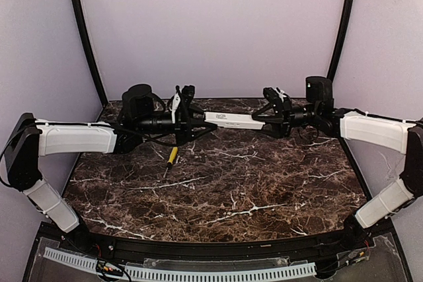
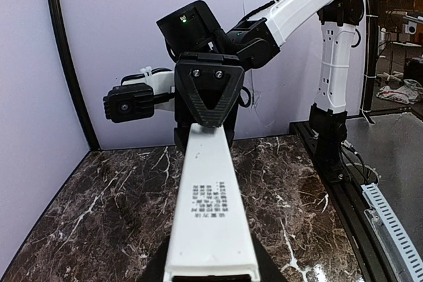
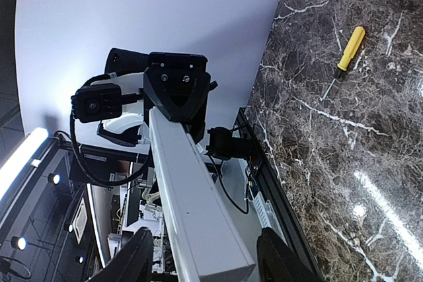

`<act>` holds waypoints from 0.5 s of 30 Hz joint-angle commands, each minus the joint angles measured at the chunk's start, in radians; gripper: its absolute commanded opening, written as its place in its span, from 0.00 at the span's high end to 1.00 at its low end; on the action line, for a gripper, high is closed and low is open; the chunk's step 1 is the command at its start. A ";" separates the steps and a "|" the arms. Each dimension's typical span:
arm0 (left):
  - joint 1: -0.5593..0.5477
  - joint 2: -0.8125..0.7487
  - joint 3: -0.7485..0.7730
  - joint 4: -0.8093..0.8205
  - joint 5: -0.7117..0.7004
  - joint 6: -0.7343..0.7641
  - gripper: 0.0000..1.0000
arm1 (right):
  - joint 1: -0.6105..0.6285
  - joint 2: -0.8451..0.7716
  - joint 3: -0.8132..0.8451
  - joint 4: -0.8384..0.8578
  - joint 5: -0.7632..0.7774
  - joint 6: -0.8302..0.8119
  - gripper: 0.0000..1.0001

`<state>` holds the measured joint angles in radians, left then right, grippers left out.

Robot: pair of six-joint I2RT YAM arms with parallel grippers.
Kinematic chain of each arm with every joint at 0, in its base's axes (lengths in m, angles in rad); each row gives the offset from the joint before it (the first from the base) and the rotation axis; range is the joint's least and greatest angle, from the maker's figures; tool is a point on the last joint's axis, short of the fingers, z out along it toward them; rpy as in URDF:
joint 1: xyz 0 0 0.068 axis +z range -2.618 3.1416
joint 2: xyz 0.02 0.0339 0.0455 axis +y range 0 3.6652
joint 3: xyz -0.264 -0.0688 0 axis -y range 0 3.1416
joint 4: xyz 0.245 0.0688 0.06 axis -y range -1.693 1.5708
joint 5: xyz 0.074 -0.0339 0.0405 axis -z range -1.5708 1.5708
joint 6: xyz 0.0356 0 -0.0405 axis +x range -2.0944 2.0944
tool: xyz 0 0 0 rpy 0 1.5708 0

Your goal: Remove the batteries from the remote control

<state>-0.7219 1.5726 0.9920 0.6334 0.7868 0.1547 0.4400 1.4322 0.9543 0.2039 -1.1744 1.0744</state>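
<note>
Status: the remote control (image 1: 232, 121) is held in the air between both arms, parallel to the far edge of the tabletop (image 1: 251, 189) and about midway between the far corners. The left claw (image 1: 202, 119) is clenched on its left end and the right claw (image 1: 267, 120) is still closing around its right end.

Progress: I'd call this early.
- No batteries show in any view, on the tabletop or in the remote.
- No red bay is visible. The left wrist view shows a white face with dark print (image 2: 210, 216), and the right wrist view shows a plain white face (image 3: 192, 196).
- I can't tell whether a cover is on or off (a seam, if there is one, is too fine to see).
- Left to do, as I judge it: expose the bay, then get both cells out.

Room:
- The back wall is well behind the remote, so there's margin that way.
- The dark posts at both far corners are well clear of the elbows.
- Toward the near edge the marble is open, so that's the way to bring it down.
- One obstacle: the yellow-handled screwdriver (image 1: 171, 158) lies on the surface left of centre, below the left claw and apart from it. Keep a descent clear of it.
</note>
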 commanded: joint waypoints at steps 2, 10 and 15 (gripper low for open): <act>-0.001 0.002 0.022 0.003 0.017 0.000 1.00 | 0.002 -0.008 0.027 -0.054 0.025 -0.049 0.56; 0.000 -0.009 0.006 0.004 0.010 0.004 1.00 | -0.002 -0.017 0.022 -0.078 0.018 -0.073 0.82; -0.001 -0.032 -0.009 0.002 0.003 0.008 1.00 | -0.011 -0.026 0.010 -0.089 0.004 -0.078 0.89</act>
<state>-0.7204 1.5799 0.9920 0.6270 0.7933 0.1802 0.4316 1.4185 0.9684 0.1459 -1.1839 1.0439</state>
